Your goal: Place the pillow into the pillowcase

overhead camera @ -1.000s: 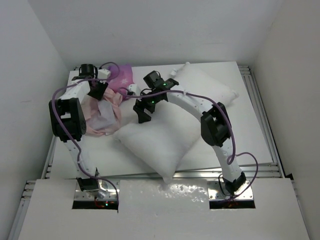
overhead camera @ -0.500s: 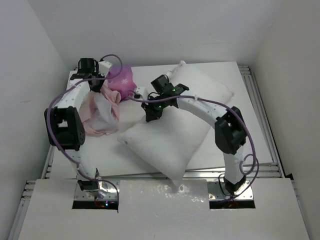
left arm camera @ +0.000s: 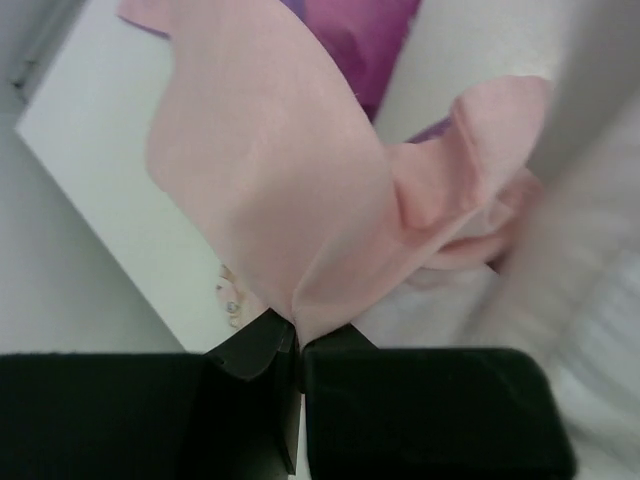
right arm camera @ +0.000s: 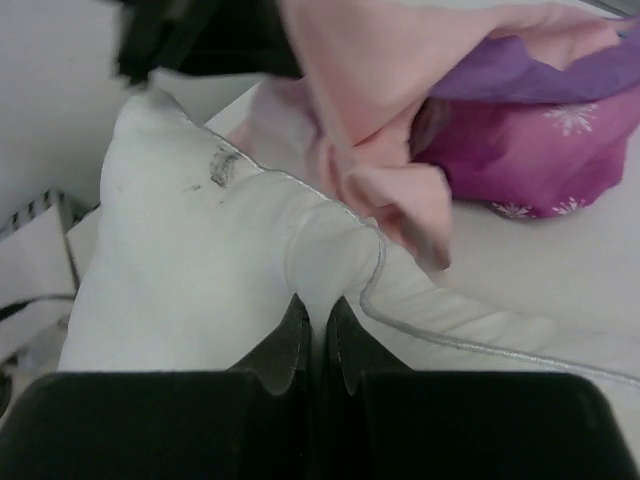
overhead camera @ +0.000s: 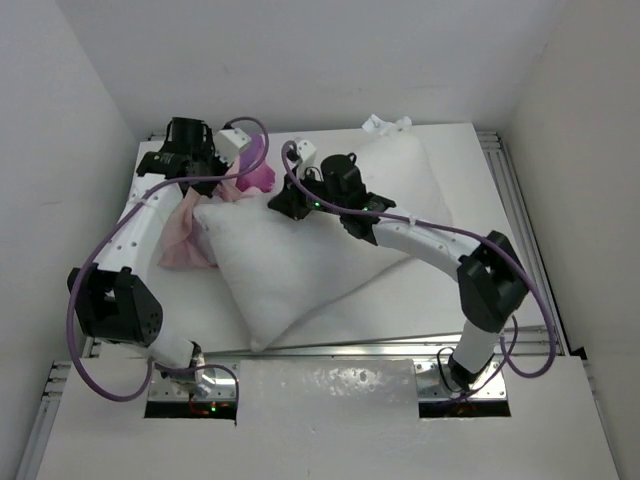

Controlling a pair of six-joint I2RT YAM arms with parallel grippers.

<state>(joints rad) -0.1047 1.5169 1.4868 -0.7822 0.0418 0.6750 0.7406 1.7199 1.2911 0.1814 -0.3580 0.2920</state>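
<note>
Both just clamped shut: left jaws on pillowcase hem, right jaws on pillow edge, now hauled against the pillowcase. We judge insertion can start.

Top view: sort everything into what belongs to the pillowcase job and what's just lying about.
Job: pillow, pinched by right fingers; pillowcase, pinched by left fingers.
Not the job: table; purple cables on the arms.
</note>
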